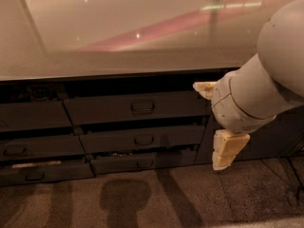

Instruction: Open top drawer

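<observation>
The top drawer (104, 109) is a wide dark grey front just under the countertop, with a small loop handle (142, 107) at its centre. It looks shut or nearly so, with none of its inside showing. My gripper (216, 120) hangs at the end of the large white arm, in front of the drawer's right end and well to the right of the handle. One cream finger (205, 88) sticks out to the upper left and the other finger (227, 148) points down, spread apart with nothing between them. The gripper touches nothing that I can see.
Two shorter dark drawers (109, 141) (114, 164) sit below the top one. More dark drawers (28, 117) stand at the left. A pale glossy countertop (133, 32) overhangs them. A dark cabinet front (280, 137) is behind the arm. Speckled carpet (142, 198) lies in front.
</observation>
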Available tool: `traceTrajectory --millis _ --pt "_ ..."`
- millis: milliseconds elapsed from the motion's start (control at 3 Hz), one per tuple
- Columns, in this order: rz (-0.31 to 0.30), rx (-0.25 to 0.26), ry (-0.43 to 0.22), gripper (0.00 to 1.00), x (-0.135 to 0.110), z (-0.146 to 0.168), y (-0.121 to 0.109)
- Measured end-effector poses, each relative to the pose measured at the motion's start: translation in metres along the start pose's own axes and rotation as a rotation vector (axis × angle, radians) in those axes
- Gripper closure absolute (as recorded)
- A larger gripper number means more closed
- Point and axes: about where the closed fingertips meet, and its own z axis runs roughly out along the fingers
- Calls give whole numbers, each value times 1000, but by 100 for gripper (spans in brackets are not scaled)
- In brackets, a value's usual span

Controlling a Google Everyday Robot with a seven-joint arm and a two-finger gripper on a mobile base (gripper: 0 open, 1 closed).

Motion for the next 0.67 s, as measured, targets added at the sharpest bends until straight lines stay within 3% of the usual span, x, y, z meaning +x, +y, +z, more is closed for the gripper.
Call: traceTrajectory --millis 333,667 --pt "69 -81 -1 0 28 47 2" --pt "160 -196 -7 0 67 114 6"
